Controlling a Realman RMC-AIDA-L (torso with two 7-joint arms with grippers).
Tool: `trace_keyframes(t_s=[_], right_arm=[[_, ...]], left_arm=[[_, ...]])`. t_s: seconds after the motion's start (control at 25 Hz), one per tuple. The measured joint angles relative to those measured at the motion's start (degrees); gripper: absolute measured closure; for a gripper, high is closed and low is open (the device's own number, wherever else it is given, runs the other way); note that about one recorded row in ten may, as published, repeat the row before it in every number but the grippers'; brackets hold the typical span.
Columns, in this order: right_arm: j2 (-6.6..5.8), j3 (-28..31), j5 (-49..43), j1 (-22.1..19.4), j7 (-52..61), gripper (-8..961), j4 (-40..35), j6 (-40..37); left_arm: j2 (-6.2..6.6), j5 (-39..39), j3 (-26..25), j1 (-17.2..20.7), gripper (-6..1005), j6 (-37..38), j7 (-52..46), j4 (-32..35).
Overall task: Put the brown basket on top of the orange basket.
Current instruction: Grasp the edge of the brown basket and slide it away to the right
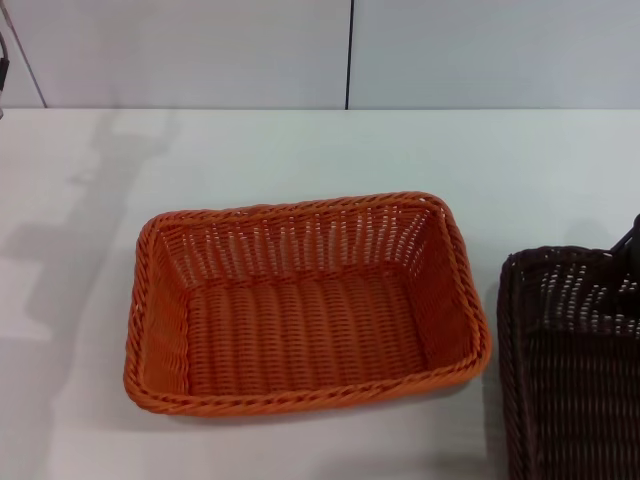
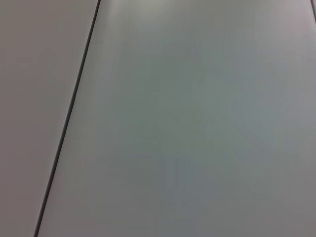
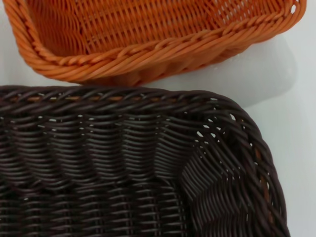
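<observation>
Three viewpoints: head, two wrists.
Head looking down at bench (image 1: 300, 150); right wrist close over brown basket (image 3: 123, 163) and orange basket (image 3: 148, 44), shared with head; left wrist facing blank panels.

Two baskets get counted here: one bright orange rectangular woven wicker basket (image 1: 300, 305) and one dark brown rectangular woven wicker basket (image 1: 575, 370).

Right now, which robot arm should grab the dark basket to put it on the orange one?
Probably the right arm. The brown basket sits on the robot's right, beside the orange basket, and the right wrist camera looks closely at its rim. The left wrist camera shows only blank surface, neither basket.
</observation>
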Motion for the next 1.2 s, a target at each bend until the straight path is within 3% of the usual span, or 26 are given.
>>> trace_keyframes(t_s=[0.36,0.56,0.88,1.2], right_arm=[[0.86,1.4,0.2,-1.9,0.2,669,-8.0,9.7],[1.32,1.9,0.1,-2.3,0.7,790,-10.4,11.0],[1.40,2.9,4.4,-2.2,0.6,796,-13.4,14.6],[-2.10,-0.1,21.2,-4.1,1.4,801,-16.3,16.2]], left_arm=[[0.15,0.0,-0.3,0.2,154,0.1,0.0,-0.1],[0.16,0.0,-1.0,0.3,155,0.1,0.1,-0.1],[0.15,0.1,-1.7,0.4,155,0.0,0.5,-0.1],[0.21,0.1,-3.2,0.7,155,0.0,0.5,-0.5]])
